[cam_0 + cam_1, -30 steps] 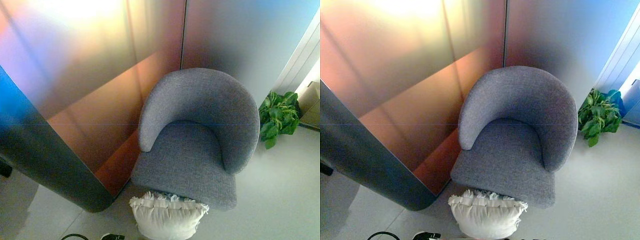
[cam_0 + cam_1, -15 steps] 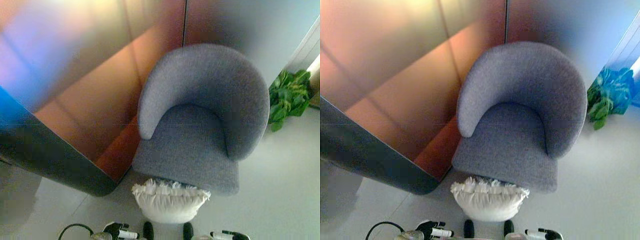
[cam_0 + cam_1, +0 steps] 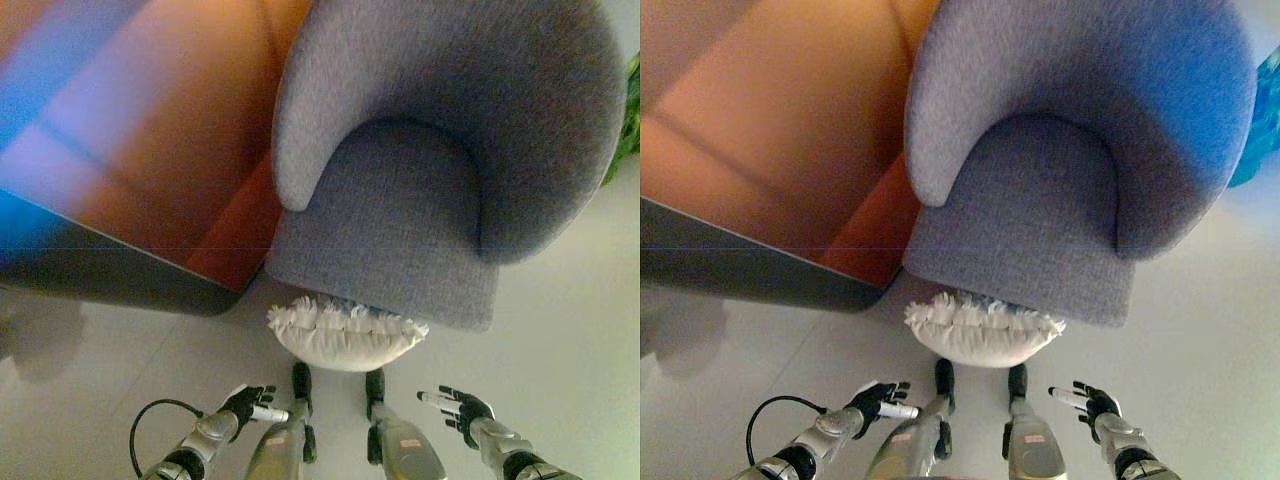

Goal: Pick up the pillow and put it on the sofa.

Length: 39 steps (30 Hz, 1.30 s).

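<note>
Left hand, dark with white-tipped fingers, shows low in the view on the left side, held above the pale floor with its fingers loosely spread and holding nothing. It points toward the middle of the scene and sits apart from the pillow, below and to the left of it. To the upper left stands a tall glossy wall panel in orange and brown tones with a dark rounded base, just beside the sofa's left edge. In the middle, a white pillow with a ruffled fringe lies on the floor, pressed up against the front edge of the sofa seat and partly tucked under it. Above it, a grey fabric sofa with a curved back and rounded arms fills the upper centre and right; its seat holds nothing. At the far right edge, a sliver of green plant leaves shows beside the sofa's back. Low on the right, the right hand hovers over the floor with fingers stretched out and released, grasping nothing, below and to the right of the pillow and not touching it.
</note>
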Motion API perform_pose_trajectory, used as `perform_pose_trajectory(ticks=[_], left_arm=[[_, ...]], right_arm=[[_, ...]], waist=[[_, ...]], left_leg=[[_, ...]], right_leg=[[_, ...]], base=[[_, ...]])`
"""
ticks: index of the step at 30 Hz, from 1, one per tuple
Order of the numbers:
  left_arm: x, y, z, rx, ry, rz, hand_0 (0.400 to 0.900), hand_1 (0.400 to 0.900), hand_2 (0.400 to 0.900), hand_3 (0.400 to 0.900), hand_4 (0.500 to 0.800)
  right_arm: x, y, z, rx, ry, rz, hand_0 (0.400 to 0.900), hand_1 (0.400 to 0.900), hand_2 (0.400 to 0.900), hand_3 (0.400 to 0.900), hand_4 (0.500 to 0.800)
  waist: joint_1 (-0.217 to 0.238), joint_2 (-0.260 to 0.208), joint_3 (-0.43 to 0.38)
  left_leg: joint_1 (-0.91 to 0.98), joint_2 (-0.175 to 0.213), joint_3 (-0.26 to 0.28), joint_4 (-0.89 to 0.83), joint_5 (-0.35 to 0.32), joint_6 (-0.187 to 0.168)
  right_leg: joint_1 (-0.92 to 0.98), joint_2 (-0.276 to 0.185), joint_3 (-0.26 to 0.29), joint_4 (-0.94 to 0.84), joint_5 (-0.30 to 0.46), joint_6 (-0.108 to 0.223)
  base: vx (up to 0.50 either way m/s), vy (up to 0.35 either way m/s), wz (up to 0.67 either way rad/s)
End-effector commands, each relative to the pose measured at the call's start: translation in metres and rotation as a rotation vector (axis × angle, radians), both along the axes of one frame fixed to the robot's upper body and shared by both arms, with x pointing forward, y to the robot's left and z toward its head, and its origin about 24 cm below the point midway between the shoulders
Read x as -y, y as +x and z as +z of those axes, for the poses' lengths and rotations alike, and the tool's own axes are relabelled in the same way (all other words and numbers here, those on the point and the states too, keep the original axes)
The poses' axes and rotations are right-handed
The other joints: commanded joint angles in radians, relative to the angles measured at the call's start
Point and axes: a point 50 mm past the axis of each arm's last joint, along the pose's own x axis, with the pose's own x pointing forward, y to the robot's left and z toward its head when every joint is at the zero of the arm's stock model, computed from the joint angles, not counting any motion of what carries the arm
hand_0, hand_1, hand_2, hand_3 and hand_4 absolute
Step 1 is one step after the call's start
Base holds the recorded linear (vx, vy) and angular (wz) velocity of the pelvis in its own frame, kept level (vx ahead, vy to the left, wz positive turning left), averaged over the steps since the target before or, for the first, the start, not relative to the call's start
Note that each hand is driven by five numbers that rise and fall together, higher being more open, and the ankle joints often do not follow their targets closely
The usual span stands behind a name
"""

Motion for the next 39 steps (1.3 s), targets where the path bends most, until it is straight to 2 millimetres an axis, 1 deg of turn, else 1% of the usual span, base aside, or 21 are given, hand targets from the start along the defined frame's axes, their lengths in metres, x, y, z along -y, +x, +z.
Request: perform_pose_trajectory(ticks=[1, 6, 9, 15, 19, 24, 27, 34, 39], left_arm=[[0.004, 0.016, 0.011, 0.1, -0.031, -0.006, 0.9, 0.9, 0.9, 0.9, 0.8], [0.023, 0.04, 0.032, 0.249, -0.116, -0.006, 0.9, 0.9, 0.9, 0.9, 0.8], [0.033, 0.049, 0.044, 0.327, -0.173, -0.003, 0.9, 0.9, 0.9, 0.9, 0.8], [0.051, 0.052, 0.065, 0.452, -0.31, 0.013, 0.9, 0.9, 0.9, 0.9, 0.8], [0.058, 0.051, 0.073, 0.504, -0.369, 0.009, 0.9, 0.9, 0.9, 0.9, 0.8], [0.062, 0.049, 0.079, 0.556, -0.414, 0.024, 0.9, 0.9, 0.9, 0.9, 0.8], [0.063, 0.048, 0.08, 0.579, -0.416, 0.035, 0.9, 0.9, 0.9, 0.9, 0.8], [0.062, 0.051, 0.085, 0.622, -0.439, 0.068, 0.9, 0.9, 0.9, 0.9, 0.8], [0.066, 0.052, 0.088, 0.626, -0.462, 0.08, 0.9, 0.9, 0.9, 0.9, 0.8]], right_arm=[[0.01, 0.02, 0.016, 0.129, 0.041, -0.04, 0.9, 0.9, 0.9, 0.9, 0.8], [0.005, 0.053, 0.04, 0.29, 0.067, -0.047, 0.9, 0.9, 0.9, 0.9, 0.8], [0.006, 0.067, 0.054, 0.37, 0.052, -0.051, 0.9, 0.9, 0.9, 0.9, 0.8], [0.008, 0.089, 0.085, 0.538, 0.021, -0.039, 0.9, 0.9, 0.9, 0.9, 0.8], [0.001, 0.102, 0.102, 0.63, 0.019, -0.022, 0.9, 0.9, 0.9, 0.9, 0.8], [-0.006, 0.112, 0.118, 0.725, 0.015, -0.011, 0.9, 0.9, 0.9, 0.9, 0.8], [-0.007, 0.114, 0.12, 0.74, 0.015, -0.03, 0.9, 0.9, 0.9, 0.9, 0.8], [0.0, 0.112, 0.119, 0.766, 0.02, -0.13, 0.9, 0.9, 0.9, 0.9, 0.8], [0.008, 0.111, 0.127, 0.881, 0.1, -0.256, 0.9, 0.9, 0.9, 0.9, 0.8]], waist=[[-0.004, -0.003, 0.035], [-0.011, 0.033, 0.104], [-0.016, 0.057, 0.13], [-0.009, 0.116, 0.13], [-0.004, 0.133, 0.13], [0.0, 0.139, 0.13], [0.002, 0.137, 0.13], [0.002, 0.13, 0.13], [-0.005, 0.129, 0.13]], left_leg=[[-0.01, -0.088, 0.024, 0.012, -0.085, -0.007], [-0.118, -0.098, 0.029, 0.062, -0.068, -0.018], [-0.176, -0.104, 0.033, 0.094, -0.065, -0.019], [-0.346, -0.12, 0.04, 0.163, -0.058, -0.014], [-0.43, -0.121, 0.052, 0.2, -0.053, -0.011], [-0.537, -0.113, 0.057, 0.283, -0.065, -0.009], [-0.578, -0.102, 0.055, 0.305, -0.068, -0.005], [-0.633, -0.085, 0.058, 0.321, -0.065, -0.004], [-0.648, -0.079, 0.063, 0.314, -0.059, -0.006]], right_leg=[[-0.103, -0.046, 0.045, 0.114, -0.058, 0.071], [-0.216, -0.051, 0.044, 0.186, -0.067, 0.058], [-0.278, -0.054, 0.041, 0.224, -0.073, 0.054], [-0.457, -0.053, 0.04, 0.32, -0.095, 0.039], [-0.545, -0.042, 0.048, 0.377, -0.108, 0.028], [-0.652, -0.043, 0.051, 0.474, -0.139, 0.022], [-0.692, -0.035, 0.06, 0.501, -0.145, 0.019], [-0.746, -0.024, 0.07, 0.524, -0.144, 0.017], [-0.759, -0.014, 0.08, 0.521, -0.14, 0.018]], base=[[-0.1, 0.074, 0.01], [-0.11, 0.095, 0.01], [-0.09, 0.08, 0.08], [-0.07, 0.078, 0.03], [-0.07, 0.044, -0.01], [-0.07, 0.012, -0.01], [-0.04, -0.016, -0.02], [-0.02, 0.015, -0.12], [0.0, 0.049, -0.12]])
